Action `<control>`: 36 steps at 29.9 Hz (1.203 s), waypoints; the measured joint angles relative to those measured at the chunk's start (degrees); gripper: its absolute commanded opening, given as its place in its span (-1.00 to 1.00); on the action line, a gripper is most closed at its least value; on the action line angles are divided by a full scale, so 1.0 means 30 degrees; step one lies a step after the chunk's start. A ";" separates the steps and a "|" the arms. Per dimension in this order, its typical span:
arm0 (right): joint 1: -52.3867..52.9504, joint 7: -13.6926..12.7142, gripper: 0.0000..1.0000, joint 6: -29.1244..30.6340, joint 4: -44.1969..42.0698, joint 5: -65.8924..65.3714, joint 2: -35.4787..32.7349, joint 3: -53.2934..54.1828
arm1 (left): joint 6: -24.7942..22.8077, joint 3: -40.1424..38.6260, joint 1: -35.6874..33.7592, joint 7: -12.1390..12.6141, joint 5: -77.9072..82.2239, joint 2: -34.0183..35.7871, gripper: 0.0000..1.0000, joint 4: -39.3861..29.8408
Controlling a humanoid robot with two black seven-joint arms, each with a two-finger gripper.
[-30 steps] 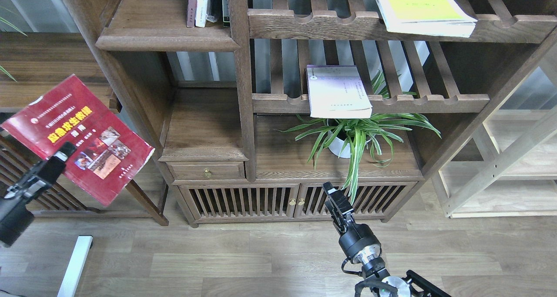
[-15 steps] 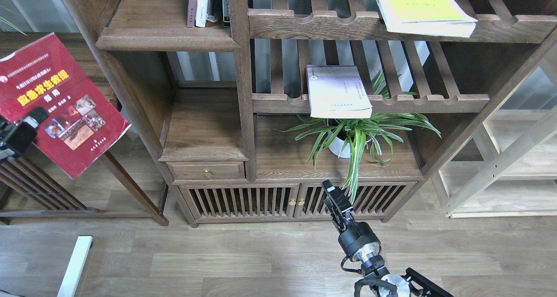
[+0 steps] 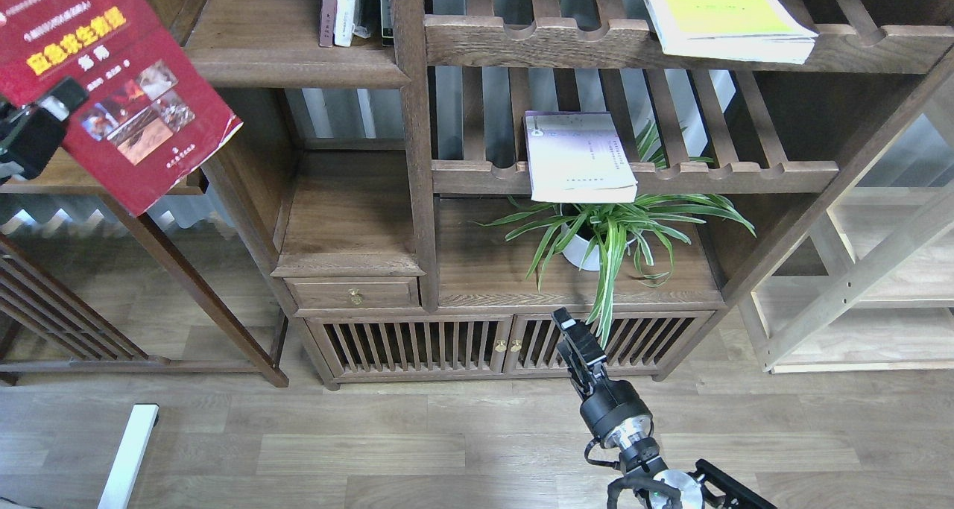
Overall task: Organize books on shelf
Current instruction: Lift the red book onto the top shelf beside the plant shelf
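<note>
Up at the top left, the left gripper point(image 3: 56, 103) was clamped on the lower left edge of the dark red book point(image 3: 112, 84), holding it tilted in the air with its yellow title and cover photos facing the camera. The book's right corner hung in front of the left end of the shelf point(image 3: 291, 65), the solid dark board with the thick rounded front edge, overlapping it in view; whether they touched, I could not tell. At the right end of that shelf stood a few thin upright books point(image 3: 344, 10). Over on the right, the yellow-green book point(image 3: 719, 13) lay flat on the upper slatted rack point(image 3: 566, 43), jutting past the scalloped rail, and the white-lavender book point(image 3: 577, 155) lay on the lower slatted rack point(image 3: 745, 175), just above the potted plant point(image 3: 607, 229). Down low, the right gripper point(image 3: 570, 330) hovered in front of the cabinet doors point(image 3: 417, 345), seen end-on and dark; spread or pressed together, I could not tell.
</note>
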 measured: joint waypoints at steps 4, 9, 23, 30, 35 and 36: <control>-0.0008 0.0029 0.99 0.0000 0.0000 -0.0001 0.0000 0.0059 | 0.0000 0.0232 -0.0957 0.0000 0.0096 0.0000 -1.00 0.0181; -0.0011 0.0086 0.99 0.0000 0.0000 0.0000 -0.0001 0.0135 | 0.0000 0.0574 -0.2378 0.0000 0.0260 0.0037 -1.00 0.0391; -0.0092 0.0090 0.99 0.0000 0.0000 0.0000 0.0001 0.0149 | -0.0001 0.2265 -0.5816 0.0000 0.0294 0.0856 -1.00 0.1224; 0.0314 0.0037 0.99 0.0000 0.0339 0.0000 -0.0001 0.0168 | -0.0001 0.1985 -0.5936 0.0000 0.0295 0.1130 -1.00 0.1492; 0.1377 0.0031 0.99 0.0000 0.0614 0.0000 -0.0001 0.0237 | -0.0001 0.1859 -0.6364 0.0000 0.0295 0.1241 -1.00 0.2256; 0.1573 0.0031 0.99 0.0000 0.0864 0.0001 -0.0001 0.0300 | -0.0001 0.1859 -0.6423 0.0000 0.0295 0.1246 -1.00 0.2380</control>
